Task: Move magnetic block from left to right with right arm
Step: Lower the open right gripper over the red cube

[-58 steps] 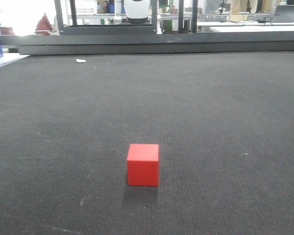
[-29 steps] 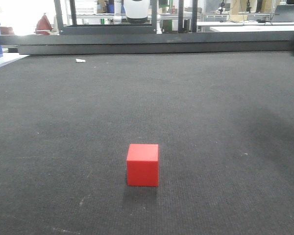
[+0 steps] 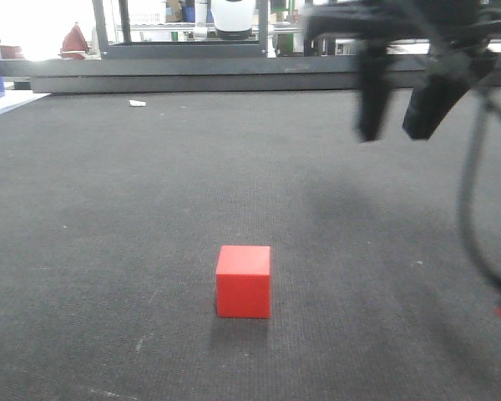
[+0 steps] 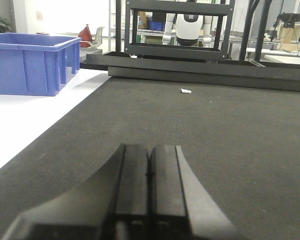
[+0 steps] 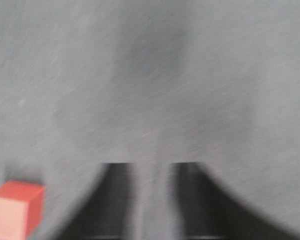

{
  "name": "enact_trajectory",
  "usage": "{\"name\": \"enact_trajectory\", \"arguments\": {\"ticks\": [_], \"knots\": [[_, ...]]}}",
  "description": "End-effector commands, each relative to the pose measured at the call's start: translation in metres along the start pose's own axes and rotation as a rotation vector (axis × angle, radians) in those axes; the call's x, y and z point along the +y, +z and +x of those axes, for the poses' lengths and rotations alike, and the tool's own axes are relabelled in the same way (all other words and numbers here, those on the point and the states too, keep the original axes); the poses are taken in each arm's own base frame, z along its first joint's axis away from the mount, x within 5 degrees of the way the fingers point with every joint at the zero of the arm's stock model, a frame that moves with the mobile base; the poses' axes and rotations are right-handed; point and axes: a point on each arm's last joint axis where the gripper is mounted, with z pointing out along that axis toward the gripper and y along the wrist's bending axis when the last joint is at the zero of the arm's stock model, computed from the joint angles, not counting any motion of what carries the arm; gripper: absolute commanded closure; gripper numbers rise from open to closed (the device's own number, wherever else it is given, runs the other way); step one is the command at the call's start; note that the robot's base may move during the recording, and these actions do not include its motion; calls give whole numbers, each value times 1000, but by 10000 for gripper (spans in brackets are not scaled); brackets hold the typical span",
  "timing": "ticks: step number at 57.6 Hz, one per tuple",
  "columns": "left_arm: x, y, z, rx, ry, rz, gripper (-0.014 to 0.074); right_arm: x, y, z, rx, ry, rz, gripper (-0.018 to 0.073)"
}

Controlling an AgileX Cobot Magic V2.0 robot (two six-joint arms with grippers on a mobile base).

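The magnetic block (image 3: 244,281), a plain red cube, sits on the dark mat (image 3: 108,209) near the front centre. High above the mat at the upper right hangs my right gripper (image 3: 397,125), blurred and open, well apart from the block. In the right wrist view the block (image 5: 15,210) shows at the lower left corner, left of the open gripper (image 5: 151,170), with nothing between the fingers. My left gripper (image 4: 150,150) is shut and empty, well above the mat in the left wrist view.
A blue bin (image 4: 30,62) stands on the white surface left of the mat. A small white scrap (image 3: 138,104) lies near the mat's far edge. A black rail (image 3: 234,75) and shelving run along the back. A cable (image 3: 472,217) hangs at the right.
My right arm has swung into the front view from the upper right, with its open gripper now above the mat. The red block has not moved.
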Motion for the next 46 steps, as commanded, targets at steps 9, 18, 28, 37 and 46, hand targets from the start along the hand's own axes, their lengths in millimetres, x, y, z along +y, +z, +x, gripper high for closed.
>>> {"name": "enact_trajectory", "arguments": {"ticks": [9, 18, 28, 37, 46], "knots": [[0, -1, -6, -95, -3, 2, 722, 36, -9, 5, 50, 25, -3, -39], [0, -1, -6, -95, -3, 2, 722, 57, -5, 19, 111, 76, -42, -39], [0, -1, -6, -95, -3, 2, 722, 73, 2, 29, 128, 129, -44, -39], [0, -1, -6, -95, -3, 2, 722, 86, 9, 34, 138, 139, -49, -39], [0, -1, -6, -95, -3, 2, 722, 100, 14, 34, 139, 123, -60, -39]]}}
